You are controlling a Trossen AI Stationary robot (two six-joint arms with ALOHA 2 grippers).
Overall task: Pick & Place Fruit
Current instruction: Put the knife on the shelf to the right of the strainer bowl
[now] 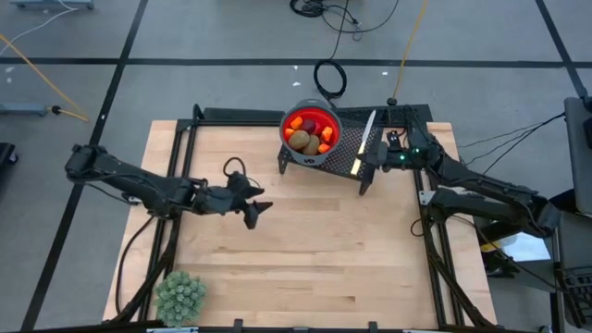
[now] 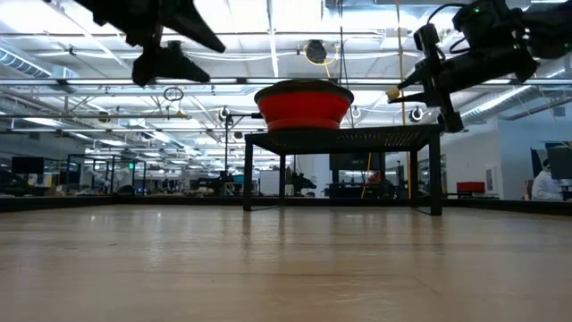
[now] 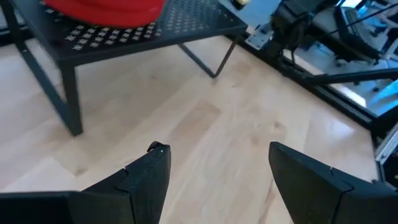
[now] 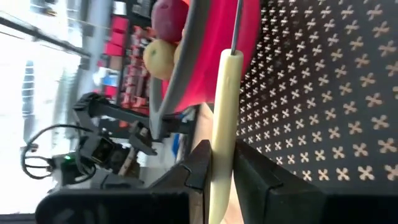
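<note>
I take the red bowl as my landmark. It sits on a black perforated metal stand toward the far edge of my wooden desk, and the fruit is all inside it: I can make out brown kiwi-like ovals, a dark red round piece and bright red-orange pieces heaped together. From the low view only the bowl's red side shows above the stand's top, with the stand's legs planted on the desk.

My right end effector hovers just to the right of the bowl, above the stand's perforated top. Its fingers are closed on the pale yellow handle of a small knife, whose length runs alongside the bowl's right rim. In the right wrist view the handle is pinched between the two dark fingers, the blade running on toward the bowl, with a dark red fruit and a yellowish one visible in the bowl just beyond.

My left end effector hangs in the air to the left of the bowl and nearer to me, well apart from the stand. Its fingers are spread wide with nothing between them; bare desk shows beneath.

A pale green spiky plant ball rests at the desk's near left corner, far from the bowl.
</note>
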